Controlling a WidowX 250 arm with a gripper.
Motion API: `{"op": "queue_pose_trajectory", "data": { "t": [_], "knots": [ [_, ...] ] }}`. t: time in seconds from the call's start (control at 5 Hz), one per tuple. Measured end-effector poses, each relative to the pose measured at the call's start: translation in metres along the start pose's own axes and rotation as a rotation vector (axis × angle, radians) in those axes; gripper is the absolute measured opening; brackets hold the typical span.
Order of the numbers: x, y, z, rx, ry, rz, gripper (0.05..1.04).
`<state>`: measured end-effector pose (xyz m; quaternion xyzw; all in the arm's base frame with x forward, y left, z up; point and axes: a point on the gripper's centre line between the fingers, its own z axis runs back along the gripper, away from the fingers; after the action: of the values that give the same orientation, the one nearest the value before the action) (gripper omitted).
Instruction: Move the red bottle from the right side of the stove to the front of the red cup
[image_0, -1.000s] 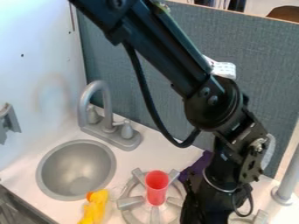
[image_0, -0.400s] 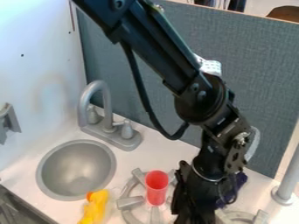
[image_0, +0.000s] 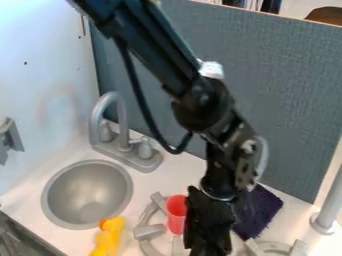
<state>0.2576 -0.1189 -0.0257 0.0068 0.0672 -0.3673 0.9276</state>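
The black gripper (image_0: 208, 226) hangs at the bottom centre of the camera view, just right of the red cup (image_0: 176, 212), and covers part of its right side. Whether the two touch, I cannot tell. The cup stands upright on a grey stove burner (image_0: 148, 231). Behind and right of the gripper, a dark purple cloth (image_0: 260, 212) lies on the counter. A yellow toy duck with an orange bill (image_0: 109, 237) is left of the burner, near the bottom edge.
A round grey sink (image_0: 87, 196) is at the left, with a grey faucet (image_0: 123, 135) behind it. A second burner (image_0: 274, 246) is at the lower right, near a grey post (image_0: 328, 205). A blue-grey panel (image_0: 287, 100) stands behind the counter.
The arm and gripper have moved left, up to the cup and partly in front of it. More of the purple cloth and the right burner now shows. Cup and duck have stayed in place.
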Motion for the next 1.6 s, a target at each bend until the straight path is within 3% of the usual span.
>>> {"op": "queue_pose_trajectory", "data": {
  "t": [0.2, 0.4, 0.6, 0.8, 1.0, 1.2, 1.4, 1.6],
  "knots": [
    [-0.011, 0.006, -0.001, -0.014, -0.038, 0.006, 0.370],
    [-0.019, 0.007, -0.005, -0.022, -0.051, 0.007, 0.486],
    [-0.026, 0.006, 0.003, -0.004, -0.055, 0.018, 0.773],
    [-0.024, 0.007, 0.033, 0.032, -0.140, 0.029, 1.002],
    [-0.022, -0.002, 0.043, 0.046, -0.150, 0.019, 1.007],
    [-0.022, 0.005, 0.050, 0.086, -0.121, 0.091, 1.003],
    [-0.041, 0.014, 0.067, 0.150, -0.074, 0.182, 1.001],
    [-0.081, 0.036, 0.063, 0.151, 0.011, 0.331, 1.001]
  ]
}}
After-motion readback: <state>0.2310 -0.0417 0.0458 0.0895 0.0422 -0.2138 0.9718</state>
